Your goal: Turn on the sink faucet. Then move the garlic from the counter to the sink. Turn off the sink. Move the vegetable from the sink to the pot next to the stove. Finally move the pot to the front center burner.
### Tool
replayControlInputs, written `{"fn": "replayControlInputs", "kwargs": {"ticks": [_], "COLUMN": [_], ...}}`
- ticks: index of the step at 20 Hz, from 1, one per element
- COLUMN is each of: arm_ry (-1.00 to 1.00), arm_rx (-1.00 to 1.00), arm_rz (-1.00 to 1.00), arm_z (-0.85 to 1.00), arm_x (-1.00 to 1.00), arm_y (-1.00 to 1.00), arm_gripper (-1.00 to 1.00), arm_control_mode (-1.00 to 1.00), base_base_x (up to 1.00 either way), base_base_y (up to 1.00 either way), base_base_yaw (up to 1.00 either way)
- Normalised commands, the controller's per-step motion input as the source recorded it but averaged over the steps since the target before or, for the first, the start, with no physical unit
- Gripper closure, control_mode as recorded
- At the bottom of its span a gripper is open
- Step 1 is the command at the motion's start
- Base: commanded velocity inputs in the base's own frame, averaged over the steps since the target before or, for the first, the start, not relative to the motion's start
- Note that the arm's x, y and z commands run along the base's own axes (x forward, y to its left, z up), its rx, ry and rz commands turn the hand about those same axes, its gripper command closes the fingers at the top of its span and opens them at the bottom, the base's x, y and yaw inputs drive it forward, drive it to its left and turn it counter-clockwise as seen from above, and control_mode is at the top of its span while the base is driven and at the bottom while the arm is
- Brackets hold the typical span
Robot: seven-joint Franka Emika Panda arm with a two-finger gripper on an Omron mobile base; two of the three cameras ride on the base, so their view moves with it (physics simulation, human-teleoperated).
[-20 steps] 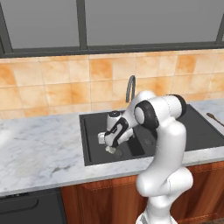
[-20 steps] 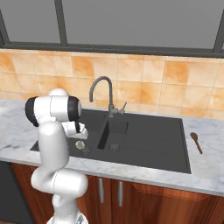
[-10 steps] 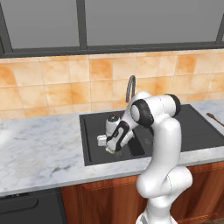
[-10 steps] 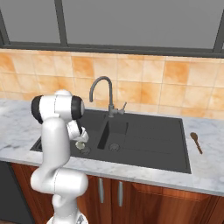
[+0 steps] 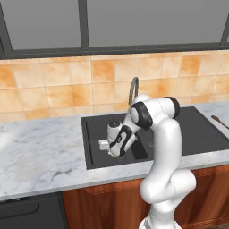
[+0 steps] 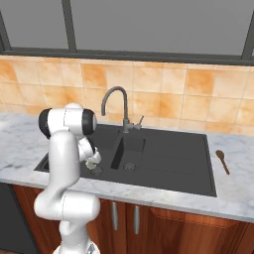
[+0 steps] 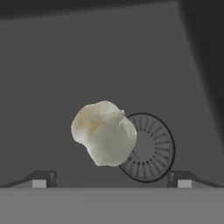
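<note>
Left base view: jaws (image 5: 117, 154) low inside the black sink (image 5: 91, 152), faucet (image 5: 133, 91) behind. Right base view: garlic (image 6: 92, 164) in the basin near the bench (image 6: 149, 192) edge. Hand view: jaws spread wide, empty; garlic beside the drain (image 7: 151, 148).

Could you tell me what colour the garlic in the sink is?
Cream-white, faintly yellowish on top; the garlic shows best in the hand view.

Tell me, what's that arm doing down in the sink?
End effector open, low in sink. Garlic beside drain, not gripped. Nothing in the way.
</note>
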Motion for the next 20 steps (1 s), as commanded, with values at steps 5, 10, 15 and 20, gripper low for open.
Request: {"fn": "replayControlInputs", "kwargs": {"ticks": [5, 10, 15, 20], "arm_ry": [0.0, 0.0, 0.0, 0.0], "arm_rx": [0.0, 0.0, 0.0, 0.0], "arm_rz": [-0.02, -0.01, 0.0, -0.01], "arm_z": [-0.15, -0.17, -0.16, -0.13], "arm_x": [0.22, 0.18, 0.08, 0.0], "arm_y": [0.0, 0.0, 0.0, 0.0], "arm_gripper": [-1.0, -1.0, -1.0, -1.0], "arm_control_mode": [-1.0, -1.0, -1.0, -1.0], "base_base_x": [0.0, 0.0, 0.0, 0.0], "base_base_y": [0.0, 0.0, 0.0, 0.0], "base_base_yaw": [0.0, 0.0, 0.0, 0.0]}}
